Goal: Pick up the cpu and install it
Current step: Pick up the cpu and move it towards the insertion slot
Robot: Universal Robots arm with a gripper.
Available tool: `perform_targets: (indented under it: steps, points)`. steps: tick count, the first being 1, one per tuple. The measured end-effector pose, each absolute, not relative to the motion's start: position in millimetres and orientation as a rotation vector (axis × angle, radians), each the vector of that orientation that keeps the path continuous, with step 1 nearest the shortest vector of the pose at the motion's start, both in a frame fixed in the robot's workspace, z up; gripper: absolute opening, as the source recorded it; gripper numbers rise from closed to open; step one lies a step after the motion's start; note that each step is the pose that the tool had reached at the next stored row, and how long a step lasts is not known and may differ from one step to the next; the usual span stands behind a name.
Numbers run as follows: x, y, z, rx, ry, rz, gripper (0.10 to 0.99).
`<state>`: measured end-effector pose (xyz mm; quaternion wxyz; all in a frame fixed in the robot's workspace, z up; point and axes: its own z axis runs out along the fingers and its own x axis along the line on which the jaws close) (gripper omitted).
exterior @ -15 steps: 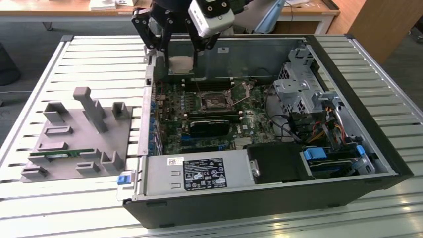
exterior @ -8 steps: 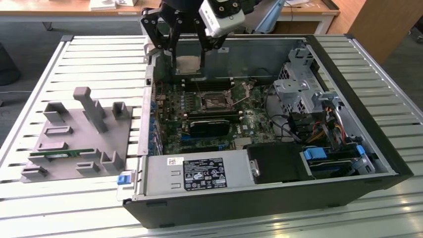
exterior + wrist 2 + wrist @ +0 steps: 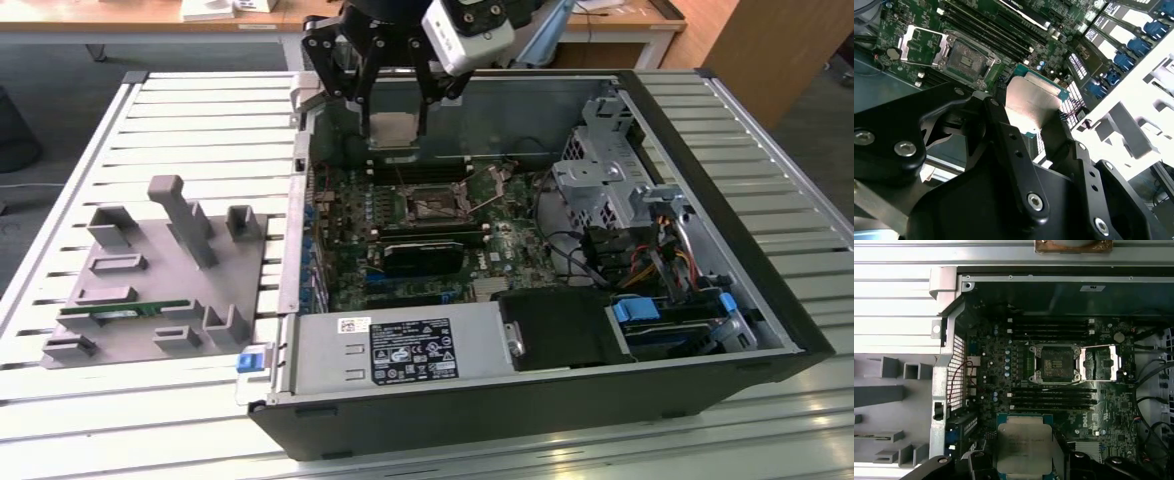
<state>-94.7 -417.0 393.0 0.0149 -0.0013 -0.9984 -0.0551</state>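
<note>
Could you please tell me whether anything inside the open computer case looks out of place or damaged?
Nothing looks damaged or spilled. The socket is empty, its metal retention frame swung open beside it, which suits an install. The hand grips the cpu by two edges, above the motherboard.

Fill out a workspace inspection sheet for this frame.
Surface: slatted silver metal table, carrying open black computer case.
Job's things: flat square silver-grey cpu held above green motherboard; empty metal socket, its plate hinged open.
Clutter: grey plastic fixture tray with green memory stick.
Grippers: black gripper, fingers shut on cpu edges.
Cables: orange and black wire bundle inside case.
Surroundings: wooden desk.
</note>
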Motion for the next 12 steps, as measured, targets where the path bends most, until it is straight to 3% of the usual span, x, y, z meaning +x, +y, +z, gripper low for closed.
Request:
perform_targets:
  steps: [12]
  points:
    - [-74,-417,393,-0.004,-3.107,-0.171,0.529]
